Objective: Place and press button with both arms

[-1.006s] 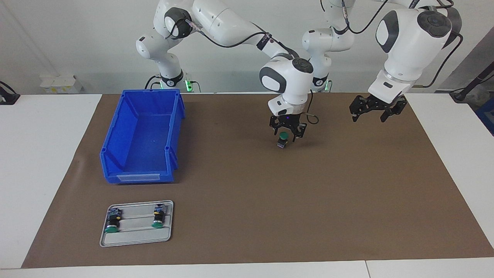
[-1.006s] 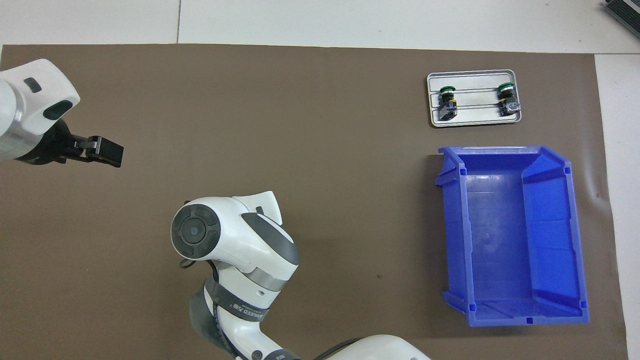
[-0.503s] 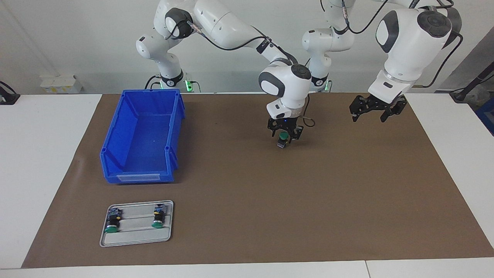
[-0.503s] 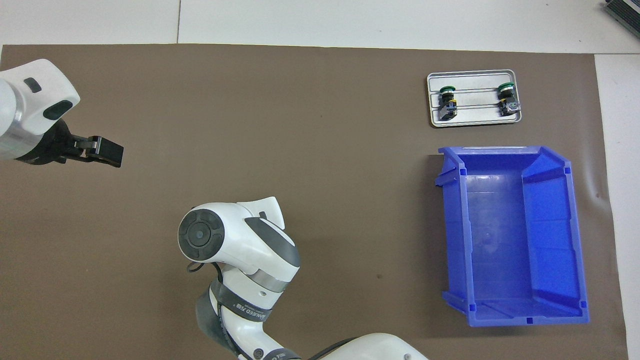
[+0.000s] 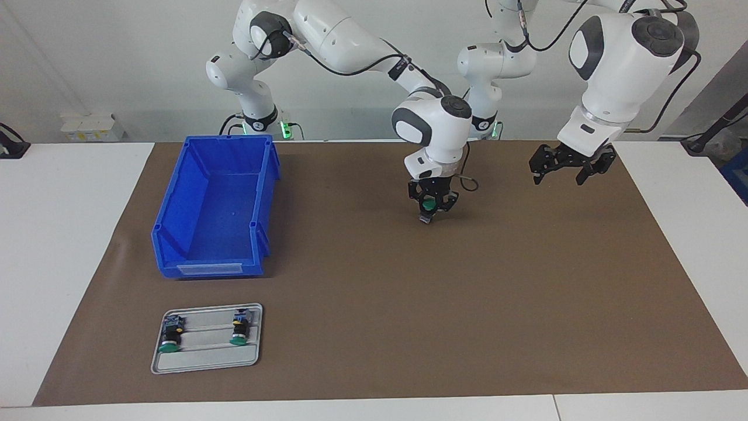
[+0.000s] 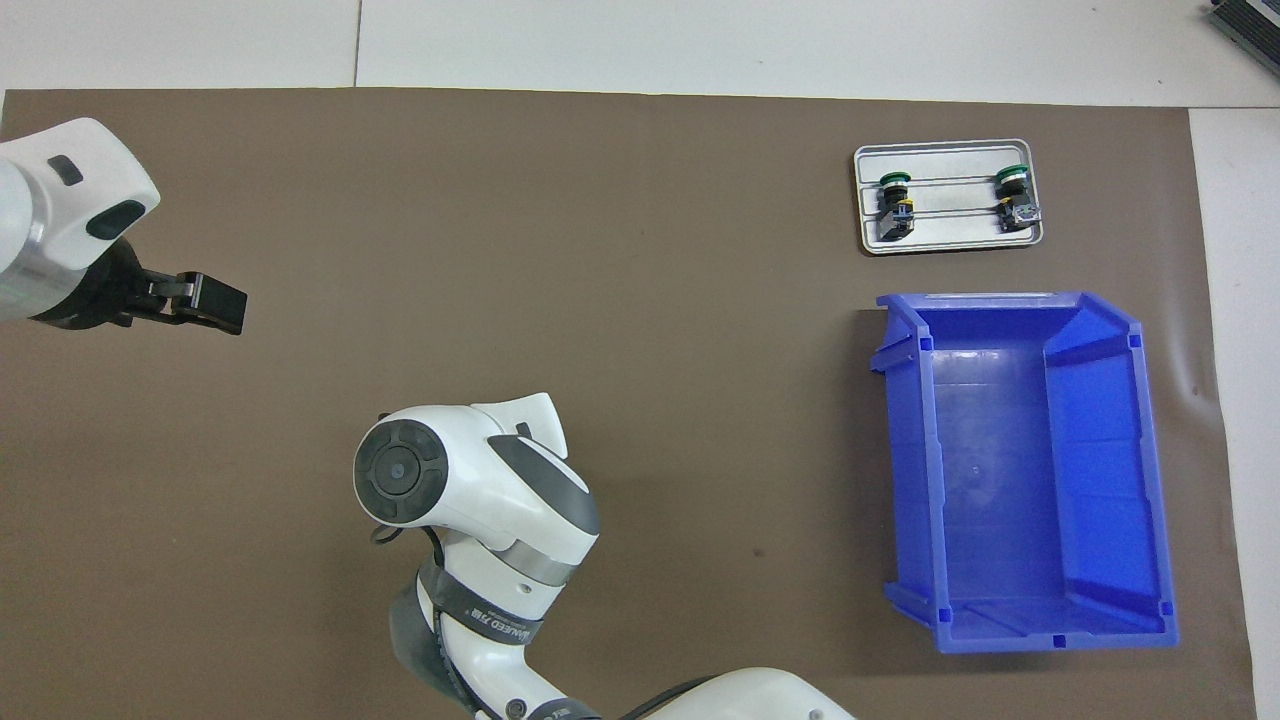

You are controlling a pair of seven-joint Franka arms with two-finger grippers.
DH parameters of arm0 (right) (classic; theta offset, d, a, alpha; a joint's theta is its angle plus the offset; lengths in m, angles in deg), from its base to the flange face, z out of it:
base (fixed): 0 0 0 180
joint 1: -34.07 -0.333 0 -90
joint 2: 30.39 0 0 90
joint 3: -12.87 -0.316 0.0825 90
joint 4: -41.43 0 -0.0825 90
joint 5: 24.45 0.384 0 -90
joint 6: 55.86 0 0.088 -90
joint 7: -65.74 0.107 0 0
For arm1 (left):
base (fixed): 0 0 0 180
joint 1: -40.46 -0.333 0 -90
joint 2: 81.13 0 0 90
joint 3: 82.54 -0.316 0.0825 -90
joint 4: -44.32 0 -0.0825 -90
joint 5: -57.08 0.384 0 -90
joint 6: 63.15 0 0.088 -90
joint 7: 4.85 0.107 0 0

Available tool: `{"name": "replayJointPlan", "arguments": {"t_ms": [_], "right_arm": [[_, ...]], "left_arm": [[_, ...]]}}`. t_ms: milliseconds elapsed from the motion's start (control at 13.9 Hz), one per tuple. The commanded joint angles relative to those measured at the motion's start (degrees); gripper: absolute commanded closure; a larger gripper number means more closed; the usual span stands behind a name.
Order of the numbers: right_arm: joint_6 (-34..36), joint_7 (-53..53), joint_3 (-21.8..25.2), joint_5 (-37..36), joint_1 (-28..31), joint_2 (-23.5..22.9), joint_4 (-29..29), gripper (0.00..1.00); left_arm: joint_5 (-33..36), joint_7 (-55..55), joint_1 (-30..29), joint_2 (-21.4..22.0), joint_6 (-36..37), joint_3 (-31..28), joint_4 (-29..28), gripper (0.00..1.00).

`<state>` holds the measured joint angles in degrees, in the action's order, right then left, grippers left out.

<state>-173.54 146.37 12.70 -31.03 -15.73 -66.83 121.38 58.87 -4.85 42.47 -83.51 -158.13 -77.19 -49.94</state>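
- Brown paper (image 5: 409, 304) covers a white table (image 5: 64, 245) against a pale wall, with both arm bases along the top of the facing view.
- Facing view, centre: the right gripper (image 5: 431, 204) points straight down with its fingertips drawn in around the green cap of the button (image 5: 429, 206); the button's lower end sits at or just above the paper, and I cannot tell whether it touches.
- Facing view, upper right: the left gripper (image 5: 564, 168) hangs over bare paper with its jaws spread wide and nothing in them; this arm waits.
- Facing view, left: an empty blue bin (image 5: 217, 204) stands mid-frame, and below it, at lower left, a grey tray (image 5: 205, 359) carries two spare buttons (image 5: 170, 338) lying on their sides.
- Overhead view, lower centre: the right arm's wrist housing (image 6: 470, 490) hides both its gripper and the button beneath.
- Overhead view, left edge: the left gripper (image 6: 190, 300) reaches in sideways over the paper.
- Overhead view, right: the tray (image 6: 948, 240) sits upper right and the bin (image 6: 1020, 470) below it.
- Handling, as a judgement: the button looks light, rigid and top-heavy, with a smooth rounded cap that could slip or tip; the black barrel under the cap seems the surest place to pinch, leaving the cap free for pressing.
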Motion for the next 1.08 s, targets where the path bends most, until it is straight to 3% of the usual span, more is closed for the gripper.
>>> {"name": "replayJointPlan", "arguments": {"t_ms": [0, 288, 719, 1006], "right_arm": [[-0.6, 0.6, -0.2, -0.7, 0.2, 0.8, -0.1, 1.0], [0.4, 0.1, -0.1, -0.6, 4.3, 7.4, 3.3, 1.0], [0.4, -11.6, -0.2, -0.1, 13.0, 24.7, 20.1, 1.0], [0.6, -24.9, -0.1, 0.3, 20.5, 32.9, 27.6, 1.0]], "left_arm": [[-0.6, -0.4, -0.7, 1.7, -1.4, 0.5, -2.2, 0.0], [-0.6, -0.4, -0.7, 1.7, -1.4, 0.5, -2.2, 0.0], [-0.6, -0.4, -0.7, 1.7, -1.4, 0.5, -2.2, 0.0], [-0.6, -0.4, -0.7, 1.7, -1.4, 0.5, -2.2, 0.0]]}}
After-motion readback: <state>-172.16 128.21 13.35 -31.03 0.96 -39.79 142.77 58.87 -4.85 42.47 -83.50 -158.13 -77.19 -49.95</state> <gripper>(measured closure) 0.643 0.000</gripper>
